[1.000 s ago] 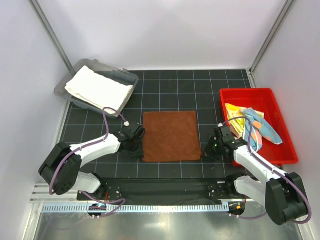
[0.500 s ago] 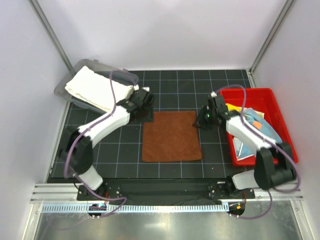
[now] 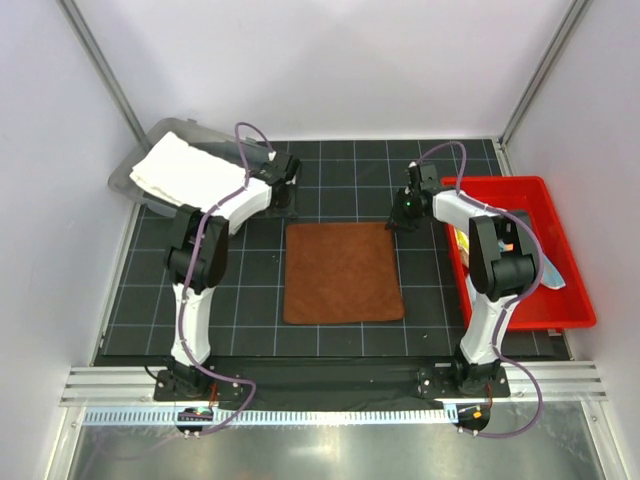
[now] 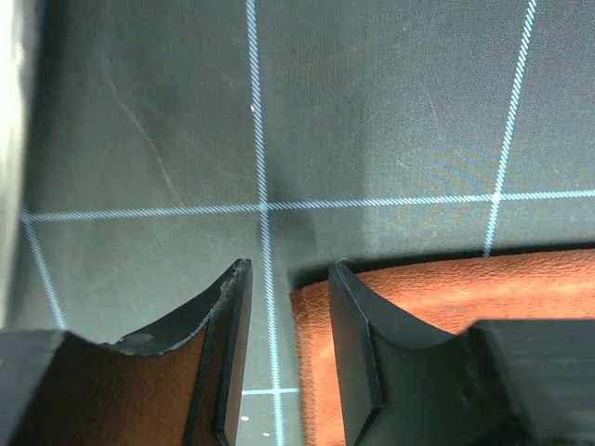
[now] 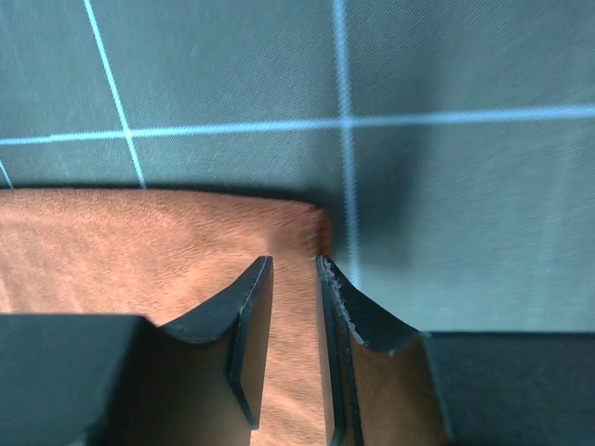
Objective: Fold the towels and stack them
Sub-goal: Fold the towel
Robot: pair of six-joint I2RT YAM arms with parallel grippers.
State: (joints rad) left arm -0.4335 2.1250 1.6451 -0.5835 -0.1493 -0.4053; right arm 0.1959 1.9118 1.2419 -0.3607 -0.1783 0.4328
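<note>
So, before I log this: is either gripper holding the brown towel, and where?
Left gripper: nothing, jaws apart by the rust-brown towel. Right gripper, over its corner: cannot tell.

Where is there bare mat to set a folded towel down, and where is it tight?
Free: the far strip of mat between the left hand and right hand, beyond the brown towel; also the near strip in front of that towel, between the arm bases. Crowded: both flanks, where the arms pass over, with the grey tray left and red bin right.
</note>
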